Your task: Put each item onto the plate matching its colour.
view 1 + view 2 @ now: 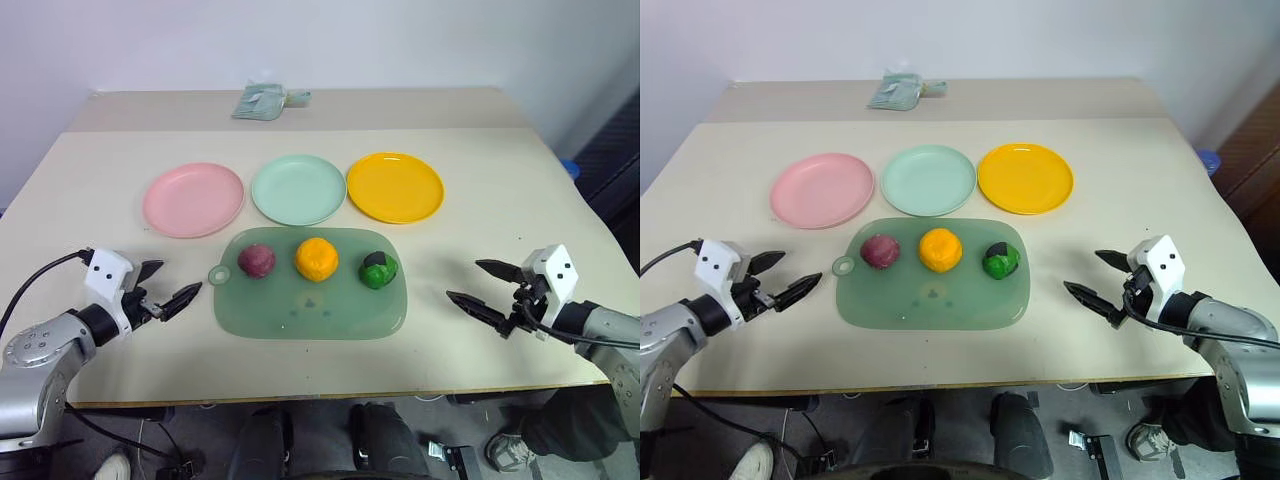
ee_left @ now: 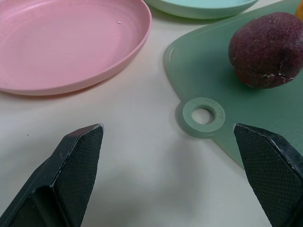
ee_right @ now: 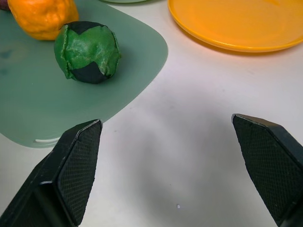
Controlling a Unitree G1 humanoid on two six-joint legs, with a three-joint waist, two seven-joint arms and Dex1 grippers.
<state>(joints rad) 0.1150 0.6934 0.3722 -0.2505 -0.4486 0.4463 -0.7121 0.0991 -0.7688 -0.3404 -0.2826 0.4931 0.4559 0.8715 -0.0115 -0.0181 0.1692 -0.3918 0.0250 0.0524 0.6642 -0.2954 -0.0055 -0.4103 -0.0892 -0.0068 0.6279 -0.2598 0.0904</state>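
I see the maroon ball [image 1: 256, 260], orange ball [image 1: 316, 258] and green-and-black ball [image 1: 378, 270] sitting in a row along the far half of the translucent green board [image 1: 300, 315], which lies mid-table nearer the front edge. Beyond it, toward the back edge, the pink plate [image 1: 193, 199], mint plate [image 1: 298, 189] and yellow-orange plate [image 1: 395, 187] line up left to right, all bare. My left gripper [image 1: 165, 288] hovers off the board's left end, jaws spread wide, holding nothing. My right gripper [image 1: 482, 285] mirrors it off the right end, equally wide. A crumpled greenish bundle [image 1: 262, 101], possibly packaging, lies by the table's [image 1: 480, 170] back edge.
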